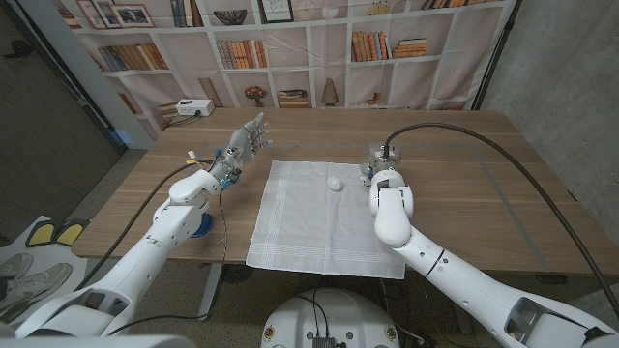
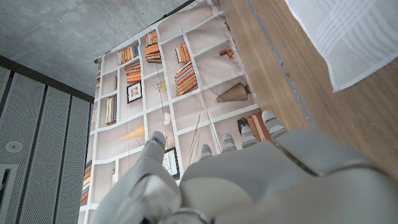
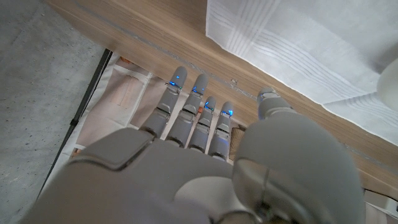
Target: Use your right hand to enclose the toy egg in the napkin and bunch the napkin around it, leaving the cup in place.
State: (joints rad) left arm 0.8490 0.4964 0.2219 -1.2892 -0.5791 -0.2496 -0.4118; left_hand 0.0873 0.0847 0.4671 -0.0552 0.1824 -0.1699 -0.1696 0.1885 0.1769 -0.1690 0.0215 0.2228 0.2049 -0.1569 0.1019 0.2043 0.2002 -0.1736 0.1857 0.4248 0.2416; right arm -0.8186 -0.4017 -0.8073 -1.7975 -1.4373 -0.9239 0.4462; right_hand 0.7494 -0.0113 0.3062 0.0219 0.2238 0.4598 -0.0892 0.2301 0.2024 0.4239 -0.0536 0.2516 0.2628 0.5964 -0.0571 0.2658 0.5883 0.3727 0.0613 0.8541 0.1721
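Observation:
A white napkin (image 1: 319,220) lies spread out on the middle of the wooden table (image 1: 484,184). The small white toy egg (image 1: 334,183) sits on the napkin's far part. My right hand (image 1: 380,160) is just beyond the napkin's far right corner, close to the egg and holding nothing. In the right wrist view its fingers (image 3: 198,112) reach out straight and apart over the wood beside the napkin (image 3: 311,43). My left hand (image 1: 246,144) is raised off the table left of the napkin, fingers spread. A blue cup-like thing (image 1: 200,229) shows partly under my left forearm at the table's near left edge.
A white box (image 1: 193,108) stands at the table's far left corner. A bookshelf backdrop (image 1: 290,48) hangs behind the table. Bare wood stretches right of my right arm. The napkin's corner (image 2: 348,37) shows in the left wrist view beyond my left hand (image 2: 261,180).

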